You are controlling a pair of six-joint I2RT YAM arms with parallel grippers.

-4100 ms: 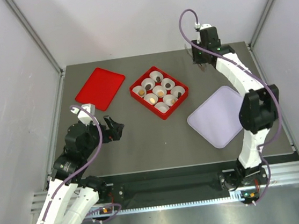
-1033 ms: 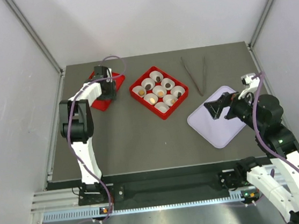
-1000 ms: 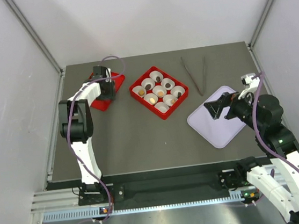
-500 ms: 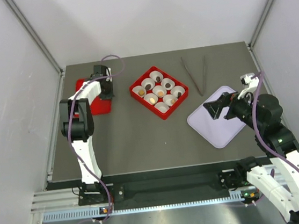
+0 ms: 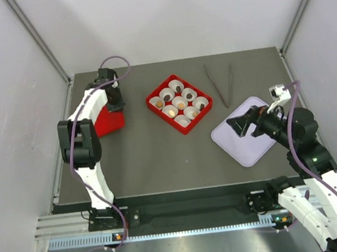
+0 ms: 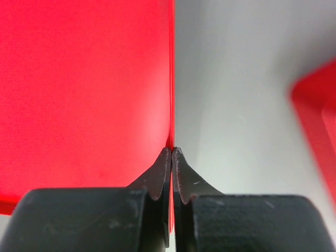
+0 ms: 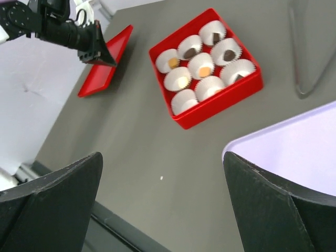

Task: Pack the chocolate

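Note:
The chocolate lies as small dark and tan pieces (image 5: 181,105) (image 7: 204,71) in white paper cups inside a red square box (image 5: 166,118) (image 7: 220,107) at mid-table. My left gripper (image 5: 115,104) (image 6: 171,150) is shut on the thin edge of a flat red lid (image 5: 103,122) (image 6: 84,94), which hangs tilted with its low side toward the table's left. My right gripper (image 5: 243,126) (image 7: 161,157) hovers open and empty over the far-left part of a lilac tray (image 5: 244,146) (image 7: 294,139), well apart from the box.
Dark tweezers (image 5: 222,84) lie on the table behind the lilac tray, right of the red box. Metal frame posts and white walls close in the table on the left, right and back.
My left gripper closed on the red lid's edge and raised it, tilting the lid up and shifting it left. The right arm rose and drew back, opening.

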